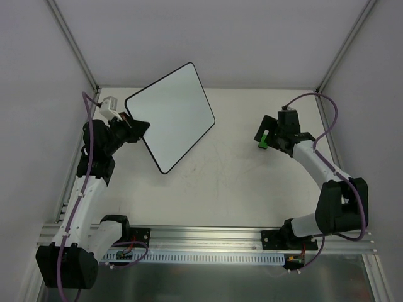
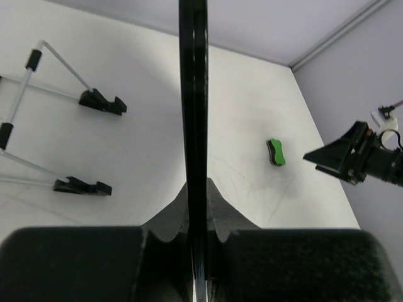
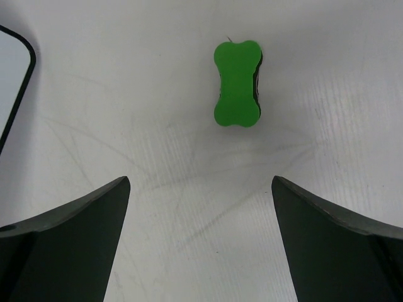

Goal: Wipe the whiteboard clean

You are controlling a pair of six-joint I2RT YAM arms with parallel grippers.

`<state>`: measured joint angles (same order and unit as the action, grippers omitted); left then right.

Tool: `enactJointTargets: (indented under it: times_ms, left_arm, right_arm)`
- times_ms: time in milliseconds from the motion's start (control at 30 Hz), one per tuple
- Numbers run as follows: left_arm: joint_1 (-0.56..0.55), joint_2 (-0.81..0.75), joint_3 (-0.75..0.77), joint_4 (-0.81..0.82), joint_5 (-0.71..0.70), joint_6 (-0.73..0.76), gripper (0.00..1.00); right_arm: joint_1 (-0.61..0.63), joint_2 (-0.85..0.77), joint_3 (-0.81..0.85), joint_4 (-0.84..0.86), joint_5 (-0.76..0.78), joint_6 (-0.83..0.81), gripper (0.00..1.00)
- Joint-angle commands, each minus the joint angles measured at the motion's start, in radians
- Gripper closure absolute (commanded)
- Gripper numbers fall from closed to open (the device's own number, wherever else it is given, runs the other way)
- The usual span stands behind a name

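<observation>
Over the white table, between grey walls, the left gripper is clamping the tilted whiteboard. Right of it, the right gripper, fingers apart, is hanging above a green eraser.

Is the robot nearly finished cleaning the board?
Yes. The left fingers still clamp the whiteboard by its edge, lifted; from above its face shows no writing. The right fingers are open above the green eraser, ungrabbed. The wiping is done.
</observation>
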<state>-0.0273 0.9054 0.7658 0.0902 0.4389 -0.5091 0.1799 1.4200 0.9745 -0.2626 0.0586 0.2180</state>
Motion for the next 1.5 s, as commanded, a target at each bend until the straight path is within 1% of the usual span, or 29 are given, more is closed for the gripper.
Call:
enactJointTargets:
  times_ms: [0, 33, 67, 267, 500, 767, 800, 900, 1267, 1467]
  left_arm:
    - [-0.008, -0.026, 0.109, 0.341, -0.072, -0.031, 1.00]
    - [-0.008, -0.025, 0.110, 0.351, -0.100, -0.026, 1.00]
    - [-0.008, -0.022, 0.113, 0.359, -0.111, -0.022, 1.00]
    - [-0.008, 0.036, 0.161, 0.416, -0.160, -0.002, 1.00]
    - [-0.005, 0.112, 0.233, 0.425, -0.219, 0.090, 1.00]
    - [0.021, 0.204, 0.309, 0.427, -0.241, 0.133, 1.00]
    - [0.050, 0.213, 0.316, 0.428, -0.236, 0.129, 1.00]
    - [0.075, 0.242, 0.329, 0.428, -0.212, 0.124, 1.00]
    - [0.156, 0.227, 0.251, 0.433, -0.174, 0.147, 1.00]
    - [0.158, 0.196, 0.161, 0.434, -0.149, 0.190, 1.00]
  right_arm:
    - [0.000, -0.058, -0.002, 0.005, -0.048, -0.012, 0.01]
    - [0.000, -0.061, -0.005, 0.005, -0.048, -0.012, 0.01]
    - [-0.002, -0.064, -0.007, 0.006, -0.086, -0.012, 0.01]
    - [0.000, -0.081, -0.026, 0.017, -0.109, -0.017, 0.01]
    - [-0.002, -0.098, -0.045, 0.026, -0.144, -0.022, 0.01]
    - [0.000, -0.108, -0.062, 0.042, -0.172, -0.035, 0.01]
    - [0.000, -0.108, -0.062, 0.042, -0.172, -0.035, 0.01]
    - [0.000, -0.104, -0.065, 0.043, -0.172, -0.037, 0.01]
    - [-0.002, -0.073, -0.063, 0.060, -0.200, -0.035, 0.01]
    - [-0.002, -0.059, -0.063, 0.069, -0.213, -0.028, 0.01]
